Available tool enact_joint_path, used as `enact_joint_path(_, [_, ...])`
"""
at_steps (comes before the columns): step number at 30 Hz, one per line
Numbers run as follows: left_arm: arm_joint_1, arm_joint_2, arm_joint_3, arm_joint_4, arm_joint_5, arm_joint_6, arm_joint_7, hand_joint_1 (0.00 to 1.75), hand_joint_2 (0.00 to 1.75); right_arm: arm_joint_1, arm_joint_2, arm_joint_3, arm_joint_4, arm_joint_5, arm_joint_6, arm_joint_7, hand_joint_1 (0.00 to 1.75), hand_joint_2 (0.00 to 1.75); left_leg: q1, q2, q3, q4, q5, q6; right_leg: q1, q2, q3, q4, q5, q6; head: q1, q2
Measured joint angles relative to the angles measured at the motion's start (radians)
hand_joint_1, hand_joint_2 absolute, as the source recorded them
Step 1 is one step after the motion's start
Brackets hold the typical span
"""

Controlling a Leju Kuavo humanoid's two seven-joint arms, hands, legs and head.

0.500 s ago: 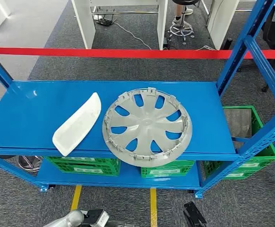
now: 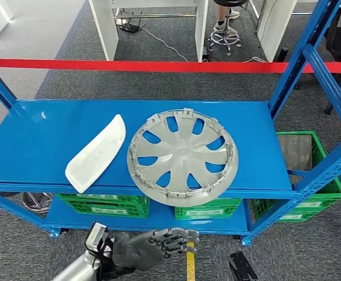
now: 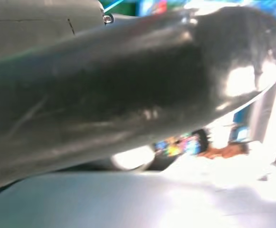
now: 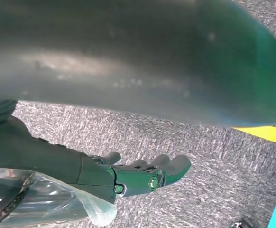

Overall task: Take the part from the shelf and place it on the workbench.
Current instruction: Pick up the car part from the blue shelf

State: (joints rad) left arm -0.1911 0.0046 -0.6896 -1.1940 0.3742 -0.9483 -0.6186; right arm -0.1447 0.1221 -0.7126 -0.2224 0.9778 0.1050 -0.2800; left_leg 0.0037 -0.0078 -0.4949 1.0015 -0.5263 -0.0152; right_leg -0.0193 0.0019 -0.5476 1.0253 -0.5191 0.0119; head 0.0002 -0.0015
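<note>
Setting: grey carpeted floor (image 2: 23, 246) with yellow floor lines (image 2: 190, 266), a red barrier tape (image 2: 160, 66) stretched across behind a blue shelf (image 2: 49, 129).
Shelf top: two parts lie side by side on the blue surface, apart from each other.
Wheel cover: a round grey wheel cover (image 2: 183, 156) with spoke openings rests flat near the front edge of the shelf, right of centre.
White part: a curved white panel (image 2: 96, 153) lies at a slant to the left of the wheel cover, its lower end close to the front lip.
Lower level: green crates (image 2: 102, 205) sit under the shelf, with another green crate (image 2: 312, 193) at the right end.
Left hand: the left hand (image 2: 155, 246) reaches forward below the shelf's front edge, fingers stretched out and apart, holding nothing, well short of both parts.
Right hand: the right hand (image 4: 136, 176) hangs low over the carpet in the right wrist view, fingers extended and loose, grasping nothing.
Background: white table legs (image 2: 104, 26) and a stool base (image 2: 225, 36) stand beyond the tape.
</note>
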Motion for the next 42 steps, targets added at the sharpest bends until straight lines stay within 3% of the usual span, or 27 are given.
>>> enact_joint_path(3, [0.007,-0.024,0.054,-0.052,0.075,0.043,0.035,0.0,1.75,0.005,0.0,0.0,0.0,-0.012,-0.004,0.0,0.0,0.0,0.0,0.0,0.0,0.0,0.0,0.0,0.0,0.0,0.0,0.0,0.0,0.0,0.0,0.0])
enact_joint_path(8, [0.021,-0.058,0.145,-0.129,0.155,0.145,0.075,0.0,1.75,0.012,0.0,0.0,0.0,-0.033,-0.016,0.0,0.0,0.0,0.0,0.0,0.0,0.0,0.0,0.0,0.0,0.0,0.0,0.0,0.0,0.0,0.0,0.0])
enact_joint_path(13, [0.036,-0.071,0.21,-0.193,0.09,0.289,0.074,0.0,1.75,0.022,0.002,0.0,0.0,-0.052,-0.033,0.0,0.0,0.0,0.0,0.0,0.0,0.0,0.0,0.0,0.0,0.0,0.0,0.0,0.0,0.0,0.0,0.0])
enact_joint_path(33, [0.044,-0.06,0.294,-0.327,-0.432,0.861,0.04,0.0,1.75,0.042,0.01,0.0,0.0,-0.094,-0.077,-0.001,0.0,0.0,0.0,0.0,-0.001,0.0,0.0,0.0,0.0,0.0,0.0,0.0,0.0,0.0,0.0,0.0])
enact_joint_path(42, [0.024,-0.027,0.295,-0.34,-0.724,1.061,0.092,0.0,1.75,0.046,0.012,0.0,0.0,-0.101,-0.085,0.0,0.0,0.0,0.0,0.0,-0.001,0.0,0.0,0.0,0.0,0.0,0.0,0.0,0.0,0.0,0.0,0.0])
